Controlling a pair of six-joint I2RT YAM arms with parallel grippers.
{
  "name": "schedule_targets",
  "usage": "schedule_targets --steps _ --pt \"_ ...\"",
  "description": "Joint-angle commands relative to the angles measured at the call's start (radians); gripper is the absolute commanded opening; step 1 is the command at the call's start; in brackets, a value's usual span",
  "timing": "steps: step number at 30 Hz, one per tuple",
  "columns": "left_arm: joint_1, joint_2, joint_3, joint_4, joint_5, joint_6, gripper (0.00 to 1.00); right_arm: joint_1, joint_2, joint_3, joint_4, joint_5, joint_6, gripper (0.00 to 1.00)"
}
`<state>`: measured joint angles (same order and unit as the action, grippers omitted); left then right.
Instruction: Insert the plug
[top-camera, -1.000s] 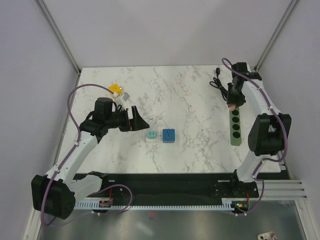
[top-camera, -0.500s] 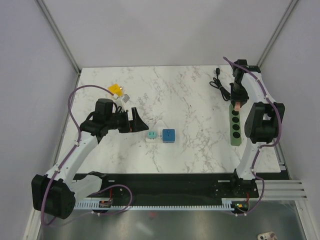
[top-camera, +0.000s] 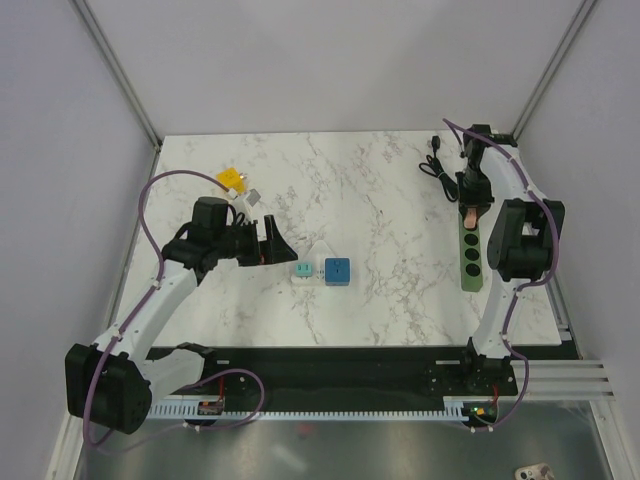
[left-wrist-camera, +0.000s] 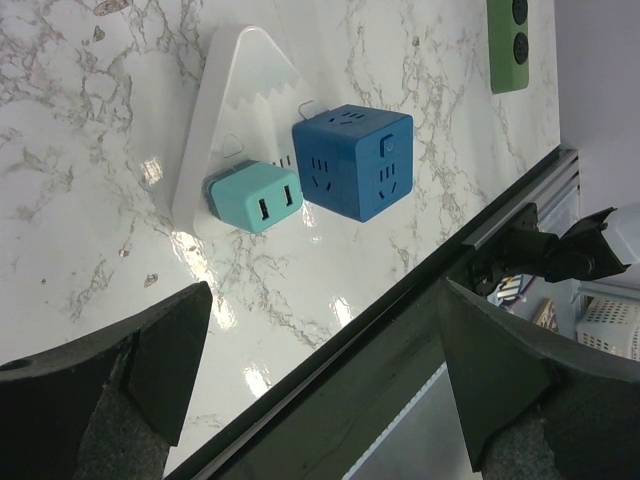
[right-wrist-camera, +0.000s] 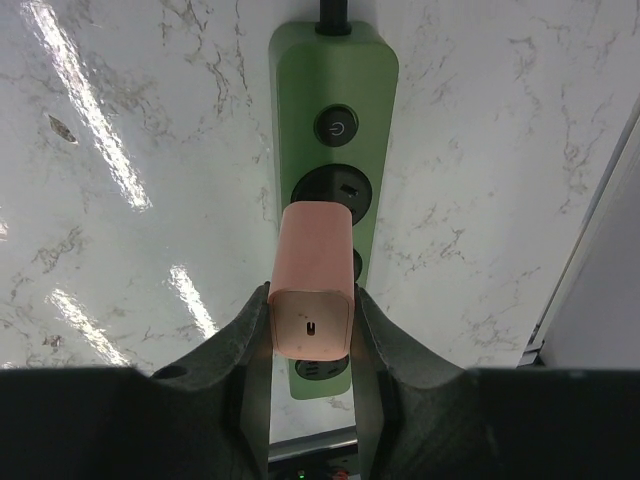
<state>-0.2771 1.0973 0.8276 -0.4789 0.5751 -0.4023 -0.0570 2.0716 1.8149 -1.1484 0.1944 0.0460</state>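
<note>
Within the right tool (right-wrist-camera: 311, 305), the pink plug (right-wrist-camera: 315, 240) hangs above the strip (right-wrist-camera: 335, 70).

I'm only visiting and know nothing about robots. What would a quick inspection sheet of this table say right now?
Surface: white marbled table, glare spots, no spills seen.
Job's things: pink plug over the sockets of the green power strip; cannot tell whether it is seated.
Clutter: blue cube adapter and teal adapter side by side at a white triangular piece; yellow item far left.
Grippers: right gripper shut on the pink plug; left gripper open, empty.
Cables: black cord at the strip's far end; purple cables along both arms.
Surroundings: pale walls, metal corner posts.
</note>
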Motion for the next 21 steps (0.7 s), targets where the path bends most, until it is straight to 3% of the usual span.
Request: schedule_targets --steps 1,16,21 --pt "-0.002 -0.001 0.007 0.006 -0.017 0.04 1.0 -0.027 0.018 0.026 0.003 -0.049 -0.026 0.0" --pt "-0.002 0.003 0.008 -0.003 -0.032 0.042 1.0 -0.086 0.079 0.017 0.029 -0.159 -0.038 0.0" --pt "-0.002 0.004 0.008 -0.003 -0.035 0.042 1.0 -0.096 0.09 0.024 0.03 -0.26 -0.037 0.0"
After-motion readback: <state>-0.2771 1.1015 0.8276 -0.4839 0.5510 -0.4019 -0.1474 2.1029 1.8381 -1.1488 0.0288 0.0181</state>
